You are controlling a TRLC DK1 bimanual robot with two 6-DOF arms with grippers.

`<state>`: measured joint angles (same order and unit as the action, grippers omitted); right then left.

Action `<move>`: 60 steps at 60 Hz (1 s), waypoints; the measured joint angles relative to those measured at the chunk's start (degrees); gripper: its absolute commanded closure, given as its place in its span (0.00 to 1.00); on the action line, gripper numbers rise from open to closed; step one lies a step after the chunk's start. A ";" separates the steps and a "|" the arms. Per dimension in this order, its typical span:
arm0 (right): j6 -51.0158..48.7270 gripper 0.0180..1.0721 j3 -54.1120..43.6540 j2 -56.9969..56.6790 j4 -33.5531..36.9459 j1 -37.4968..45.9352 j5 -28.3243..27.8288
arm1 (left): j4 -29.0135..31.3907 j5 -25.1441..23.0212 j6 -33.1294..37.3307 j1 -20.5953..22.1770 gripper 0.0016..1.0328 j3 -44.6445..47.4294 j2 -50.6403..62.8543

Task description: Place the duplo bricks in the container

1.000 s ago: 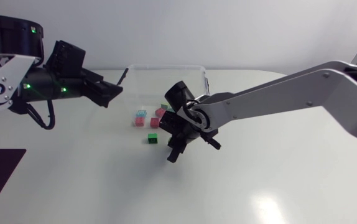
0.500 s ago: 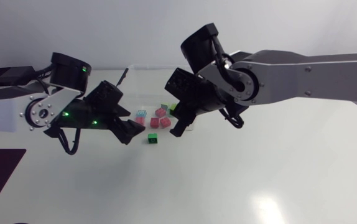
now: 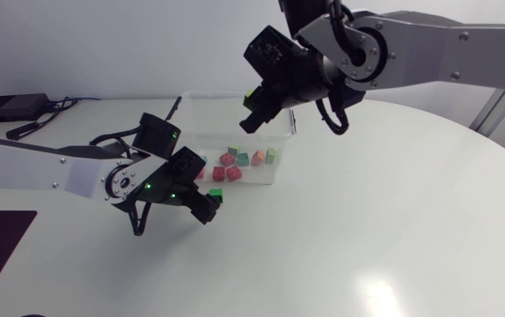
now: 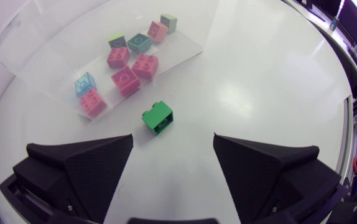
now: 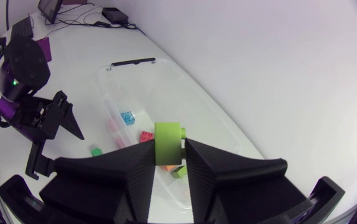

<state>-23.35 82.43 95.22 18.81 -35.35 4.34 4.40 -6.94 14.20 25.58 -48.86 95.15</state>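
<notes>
Our right gripper (image 5: 168,154) is clenched on a lime-green brick (image 5: 168,142), one finger pressing each side. It is a small, bright, smooth-sided block, and the head view shows it held in the air above the far side of the clear container (image 3: 201,95).

On the container's floor lies a loose cluster of bricks. There are four pink-red bricks (image 4: 127,79) with round studs, a see-through light blue brick (image 4: 84,83), a teal brick (image 4: 139,42), an orange brick (image 4: 157,30) and two pale green bricks (image 4: 169,22).

A dark green brick (image 4: 158,117), short and glossy, sits on the white table (image 3: 393,229) just outside the container's near wall, apart from it.

Our left gripper (image 4: 173,142) is released, its fingers spread wide. It hangs just outside the container's near wall with the dark green brick ahead of it, between the fingertips' lines and untouched by either.
</notes>
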 measured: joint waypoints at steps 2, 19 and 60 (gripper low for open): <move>0.31 0.88 0.39 0.76 -0.57 0.35 0.00 | -0.31 0.55 -1.01 0.17 0.16 -0.37 0.92; 1.55 0.87 2.82 6.82 -2.19 2.67 0.00 | -1.60 5.16 -7.87 0.81 0.16 -3.39 5.05; 3.87 0.21 10.10 16.13 -3.85 5.09 0.44 | -1.68 10.49 -15.85 3.02 0.21 -8.94 12.20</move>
<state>-19.49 92.53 111.35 14.96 -30.26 4.78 2.72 3.55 -1.65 28.60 -57.80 107.35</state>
